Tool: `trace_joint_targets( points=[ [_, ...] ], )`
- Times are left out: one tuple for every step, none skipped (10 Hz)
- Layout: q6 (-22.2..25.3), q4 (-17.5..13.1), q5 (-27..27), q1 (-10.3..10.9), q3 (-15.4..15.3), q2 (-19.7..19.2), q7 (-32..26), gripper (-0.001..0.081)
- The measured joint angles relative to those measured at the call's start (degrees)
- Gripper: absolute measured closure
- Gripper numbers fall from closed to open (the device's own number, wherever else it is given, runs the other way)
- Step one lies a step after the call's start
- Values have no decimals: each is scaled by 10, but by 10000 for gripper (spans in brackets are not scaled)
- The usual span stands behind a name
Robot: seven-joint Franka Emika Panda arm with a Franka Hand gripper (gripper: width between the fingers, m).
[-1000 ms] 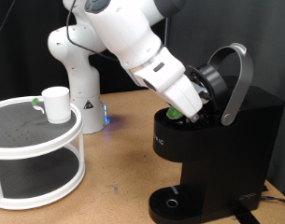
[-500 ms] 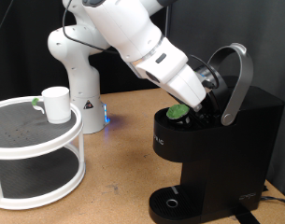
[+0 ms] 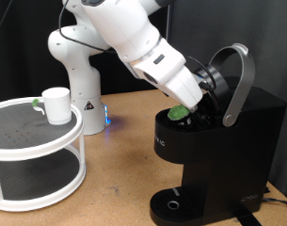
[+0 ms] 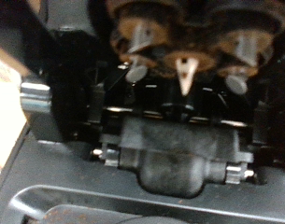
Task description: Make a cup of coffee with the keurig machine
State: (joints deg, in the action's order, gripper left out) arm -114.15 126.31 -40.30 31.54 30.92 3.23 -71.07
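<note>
The keurig machine (image 3: 228, 141) stands at the exterior view's right with its silver-grey lid handle (image 3: 239, 80) raised. A green-topped pod (image 3: 178, 111) sits in the open pod chamber. My gripper (image 3: 207, 94) is at the open chamber, just above and beside the pod, and its fingertips are hidden by the lid and my wrist. The wrist view shows only the machine's dark inside (image 4: 179, 168) close up, with no fingers visible. The white cup (image 3: 56, 104) stands on the top tier of a round rack at the exterior view's left, far from the gripper.
The white two-tier round rack (image 3: 30, 141) fills the lower left. A small green patch is on the cup's handle. The arm's base (image 3: 82, 85) with a blue light stands behind it. The machine's round drip base (image 3: 173, 202) holds nothing.
My arm has lifted slightly, still at the chamber, so more of the green pod shows. The pod stays in the chamber. The cup has not moved.
</note>
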Motion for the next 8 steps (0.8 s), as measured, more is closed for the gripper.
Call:
trace_joint_targets(
  points=[
    [0, 3, 3, 0, 0, 2, 0, 3],
    [0, 6, 6, 0, 0, 3, 0, 3],
    [0, 8, 8, 0, 0, 3, 1, 3],
    [-1, 12, 11, 0, -1, 3, 1, 3],
    [-5, 16, 12, 0, -2, 3, 1, 3],
    [-12, 18, 12, 1, -3, 3, 1, 3],
    [-16, 19, 11, 2, -4, 3, 1, 3],
    [-18, 19, 10, 2, -4, 2, 1, 3]
  ],
)
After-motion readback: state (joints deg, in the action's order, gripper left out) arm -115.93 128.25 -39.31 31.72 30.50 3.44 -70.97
